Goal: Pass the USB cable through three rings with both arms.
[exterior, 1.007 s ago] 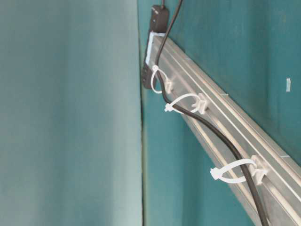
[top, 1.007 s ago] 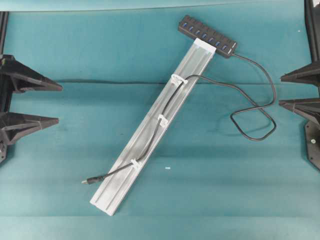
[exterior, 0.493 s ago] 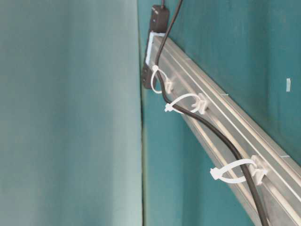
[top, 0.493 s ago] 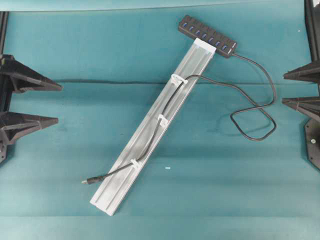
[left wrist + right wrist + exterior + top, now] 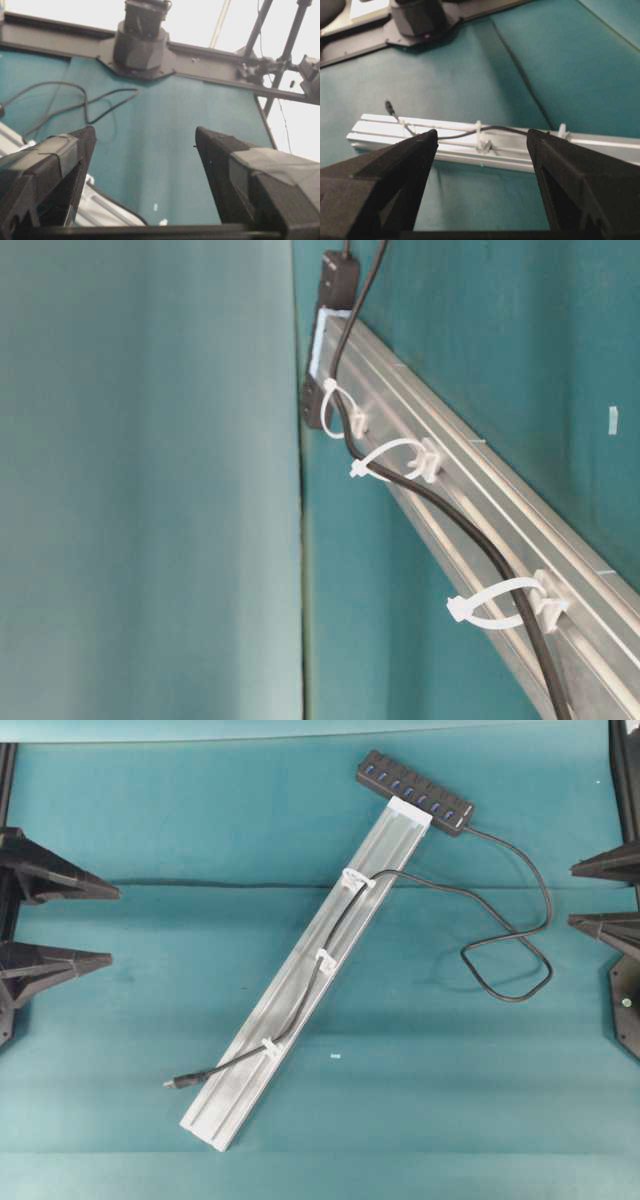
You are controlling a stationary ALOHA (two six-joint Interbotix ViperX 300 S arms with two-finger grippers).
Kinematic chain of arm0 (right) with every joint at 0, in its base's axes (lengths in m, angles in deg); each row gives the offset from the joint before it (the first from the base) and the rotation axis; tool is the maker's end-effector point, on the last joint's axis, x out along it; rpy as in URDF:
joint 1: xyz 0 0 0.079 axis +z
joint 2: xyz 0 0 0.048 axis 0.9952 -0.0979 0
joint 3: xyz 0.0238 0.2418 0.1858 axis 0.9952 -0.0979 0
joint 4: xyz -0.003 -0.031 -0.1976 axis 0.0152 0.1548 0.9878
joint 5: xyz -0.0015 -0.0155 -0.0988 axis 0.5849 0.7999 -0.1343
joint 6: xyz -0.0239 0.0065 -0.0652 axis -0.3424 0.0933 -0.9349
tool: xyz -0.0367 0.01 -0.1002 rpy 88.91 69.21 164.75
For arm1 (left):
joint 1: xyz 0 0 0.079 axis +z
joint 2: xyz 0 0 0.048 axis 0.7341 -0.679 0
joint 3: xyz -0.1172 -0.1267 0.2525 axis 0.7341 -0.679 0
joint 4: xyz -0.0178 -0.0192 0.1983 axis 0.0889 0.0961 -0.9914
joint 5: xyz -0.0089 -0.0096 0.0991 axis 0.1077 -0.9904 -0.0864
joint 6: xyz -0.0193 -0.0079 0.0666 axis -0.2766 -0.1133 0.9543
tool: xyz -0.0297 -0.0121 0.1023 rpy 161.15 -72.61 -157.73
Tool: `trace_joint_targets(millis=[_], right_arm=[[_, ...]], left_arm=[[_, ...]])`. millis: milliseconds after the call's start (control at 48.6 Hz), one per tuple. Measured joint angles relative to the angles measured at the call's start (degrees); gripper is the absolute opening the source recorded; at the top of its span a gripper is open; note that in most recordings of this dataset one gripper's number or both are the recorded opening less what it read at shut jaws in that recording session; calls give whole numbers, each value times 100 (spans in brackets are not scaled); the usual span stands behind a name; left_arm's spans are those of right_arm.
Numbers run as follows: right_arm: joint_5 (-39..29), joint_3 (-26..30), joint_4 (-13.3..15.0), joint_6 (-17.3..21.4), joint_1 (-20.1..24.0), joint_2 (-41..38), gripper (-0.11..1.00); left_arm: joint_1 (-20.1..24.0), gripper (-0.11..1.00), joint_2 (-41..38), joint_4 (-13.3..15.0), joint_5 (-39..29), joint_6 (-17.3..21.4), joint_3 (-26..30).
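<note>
Against the overhead frames from a second ago, little has changed: the right end effector (image 5: 608, 896) has slid a touch further toward the right edge, and the left end effector (image 5: 112, 926) has edged slightly back to the left. The USB cable (image 5: 312, 987), the rail (image 5: 250, 1075) and the hub (image 5: 414, 792) lie exactly as they did.

Both end effectors stand released, fingers spread wide with nothing between them (the left wrist view shows mostly teal surface (image 5: 150, 830) in the gap, the right one the rail and cable well beyond the fingers).

The USB cable is already threaded through the three rings (image 5: 324, 958) along the rail, which runs diagonally from the hub at upper right down to lower left. From the hub the cord swings out in a loose loop on the right, comes back to the uppermost ring (image 5: 357, 878), follows the rail through the middle ring and the lowest ring (image 5: 270, 1047), and ends with its plug (image 5: 172, 1083) lying on the surface just off the rail's lower left side.

The cable is well apart from both end effectors: the plug sits below and right of the left one, and the loop's outer bend lies nearest the right one, still clear of it. In the table-level view the cord (image 5: 470, 530) seems to pass inside each white loop (image 5: 495, 605), though the farthest one is too foreshortened to be sure.
</note>
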Motion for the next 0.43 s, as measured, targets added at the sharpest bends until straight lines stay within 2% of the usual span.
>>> trace_joint_targets(millis=[432], right_arm=[[-79, 0, 0, 44, -53, 176, 82]], left_arm=[[0, 88, -18, 0, -9, -26, 0]])
